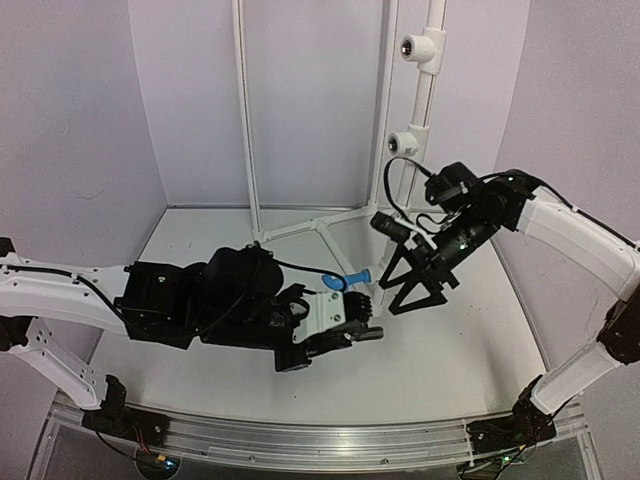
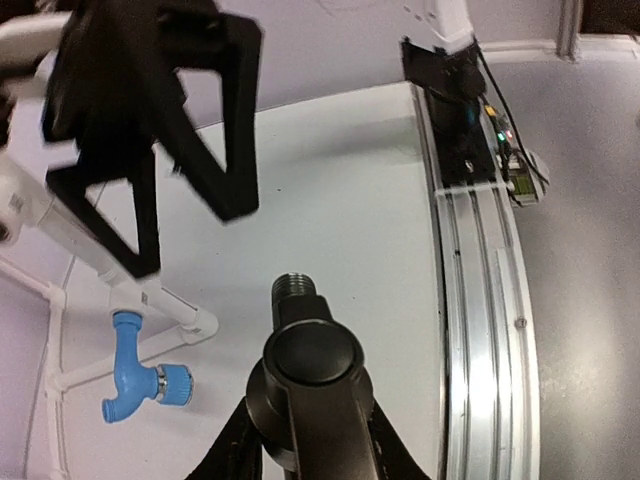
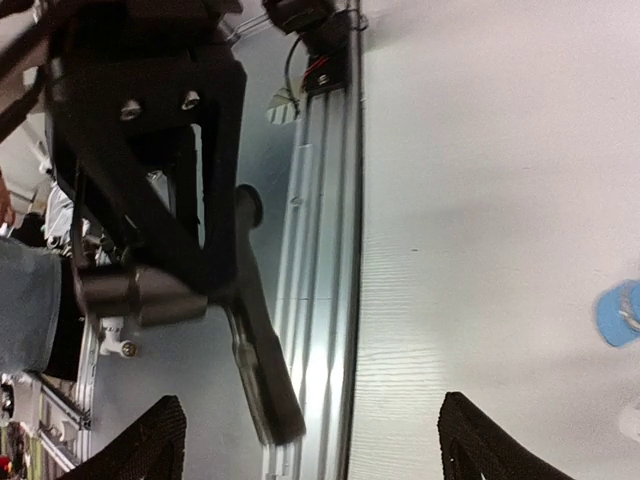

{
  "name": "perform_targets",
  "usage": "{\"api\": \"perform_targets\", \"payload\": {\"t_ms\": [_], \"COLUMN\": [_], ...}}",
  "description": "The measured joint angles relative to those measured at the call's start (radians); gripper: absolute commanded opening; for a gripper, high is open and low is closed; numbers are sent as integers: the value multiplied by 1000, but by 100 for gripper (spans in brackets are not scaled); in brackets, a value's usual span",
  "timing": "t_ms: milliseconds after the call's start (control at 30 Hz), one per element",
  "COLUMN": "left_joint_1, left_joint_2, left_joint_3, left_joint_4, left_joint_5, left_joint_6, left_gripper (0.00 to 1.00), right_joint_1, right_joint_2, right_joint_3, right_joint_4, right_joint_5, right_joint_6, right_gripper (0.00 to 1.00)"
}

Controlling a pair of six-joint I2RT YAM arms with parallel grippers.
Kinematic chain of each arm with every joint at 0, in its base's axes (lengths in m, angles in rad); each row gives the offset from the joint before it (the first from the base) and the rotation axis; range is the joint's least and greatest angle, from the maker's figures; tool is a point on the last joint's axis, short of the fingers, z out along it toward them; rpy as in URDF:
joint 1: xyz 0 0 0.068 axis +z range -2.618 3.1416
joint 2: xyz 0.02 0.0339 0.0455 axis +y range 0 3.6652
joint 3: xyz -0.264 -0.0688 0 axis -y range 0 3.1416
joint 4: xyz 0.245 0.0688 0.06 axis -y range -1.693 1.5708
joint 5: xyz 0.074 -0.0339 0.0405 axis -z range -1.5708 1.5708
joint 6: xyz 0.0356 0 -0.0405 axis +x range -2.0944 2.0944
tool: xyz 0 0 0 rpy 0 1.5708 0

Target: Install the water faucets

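Note:
The black water faucet [image 2: 312,360] sits between the jaws of my left gripper [image 2: 312,452], which is shut on its body. Its threaded end [image 2: 297,286] points away from the wrist, and its lever shows in the right wrist view [image 3: 262,385]. The left gripper [image 1: 365,322] hovers over the middle of the table. My right gripper [image 1: 408,290] hangs just right of it, open, with nothing between its fingers [image 3: 165,440]. The blue water faucet [image 1: 356,279] is mounted on the white pipe frame [image 2: 180,312] and shows in the left wrist view [image 2: 140,378].
The white pipe frame [image 1: 320,228] spreads its feet on the table at the back and rises upright. Two white tee fittings [image 1: 420,48] [image 1: 405,142] sit on the right upright pipe. An aluminium rail [image 1: 300,440] runs along the near edge. Walls enclose the sides.

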Motion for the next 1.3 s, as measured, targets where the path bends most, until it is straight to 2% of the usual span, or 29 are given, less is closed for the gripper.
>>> {"api": "perform_targets", "payload": {"t_ms": [133,267,400,533,667,833,967,1300], "left_joint_1": [42,115,205,298,399,486,508,539], "left_joint_2": [-64,-126,-163,-164,-130,-38,29,88], "left_joint_3": [-62,-111,-153,-160,-140,-85,-60,-60], "left_joint_4": [59,131,223,291,325,367,428,560], "left_joint_5": [-50,-74,-68,-11,125,319,438,529], "left_joint_6": [-158,-357,-540,-730,-918,-1087,-1188,-1334], "left_gripper": [0,0,0,0,0,0,0,0], "right_joint_1": [-83,-112,-128,-144,-193,-332,-404,-408], "right_joint_2": [-95,-208,-314,-345,-316,-247,-165,-40], "right_joint_3": [24,28,6,-5,-7,2,37,131], "right_joint_4": [46,110,211,294,346,367,372,381], "right_joint_5": [57,132,229,300,336,290,213,-23], "right_joint_6": [33,71,117,128,76,-4,-57,-72], "right_gripper": [89,92,91,87,83,86,87,79]}}
